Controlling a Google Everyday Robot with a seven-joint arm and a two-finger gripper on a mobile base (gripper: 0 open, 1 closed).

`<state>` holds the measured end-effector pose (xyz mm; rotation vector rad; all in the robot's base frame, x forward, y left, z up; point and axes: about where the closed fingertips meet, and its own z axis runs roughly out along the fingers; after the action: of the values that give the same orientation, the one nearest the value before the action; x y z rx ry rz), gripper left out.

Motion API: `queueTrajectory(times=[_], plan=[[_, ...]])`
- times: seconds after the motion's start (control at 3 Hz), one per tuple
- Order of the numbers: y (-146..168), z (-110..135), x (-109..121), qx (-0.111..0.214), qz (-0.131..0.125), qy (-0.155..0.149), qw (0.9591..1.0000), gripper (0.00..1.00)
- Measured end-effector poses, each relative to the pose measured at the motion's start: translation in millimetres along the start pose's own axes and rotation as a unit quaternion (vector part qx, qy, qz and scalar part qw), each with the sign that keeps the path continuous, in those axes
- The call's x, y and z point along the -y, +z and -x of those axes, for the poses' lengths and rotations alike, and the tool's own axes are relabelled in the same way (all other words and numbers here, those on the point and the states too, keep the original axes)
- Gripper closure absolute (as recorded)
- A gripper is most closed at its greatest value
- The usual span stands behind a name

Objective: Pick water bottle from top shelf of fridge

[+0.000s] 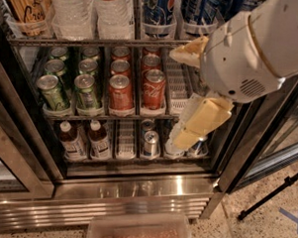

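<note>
Two water bottles, clear and ribbed, stand on the top shelf (93, 41) of the fridge (136, 192); one is at the left (72, 11) and one beside it (114, 10). Their tops are cut off by the picture's edge. My gripper (175, 95) is on a white arm coming in from the upper right. It is open and empty, with pale yellow fingers (189, 49) spread wide in front of the right side of the middle shelf. It is to the right of the water bottles and lower than them.
An amber tea bottle (27, 6) stands left of the water bottles, and blue Pepsi bottles (158, 9) stand to their right. Green cans (53, 89) and red cans (121, 92) fill the middle rack. Small bottles (71, 140) and cans sit below. The door frame (257, 130) is at right, and a plastic bin (139, 232) is on the floor.
</note>
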<state>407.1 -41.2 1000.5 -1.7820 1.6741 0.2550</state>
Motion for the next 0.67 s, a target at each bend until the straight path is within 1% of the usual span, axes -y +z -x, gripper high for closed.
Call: queueTrajectory(times=[0.33, 0.67], plan=[[31, -22, 3, 0.073, -0.029, 0.027, 0.9965, 0.00], [61, -35, 6, 0.135, -0.074, 0.048, 0.9869, 0.00]])
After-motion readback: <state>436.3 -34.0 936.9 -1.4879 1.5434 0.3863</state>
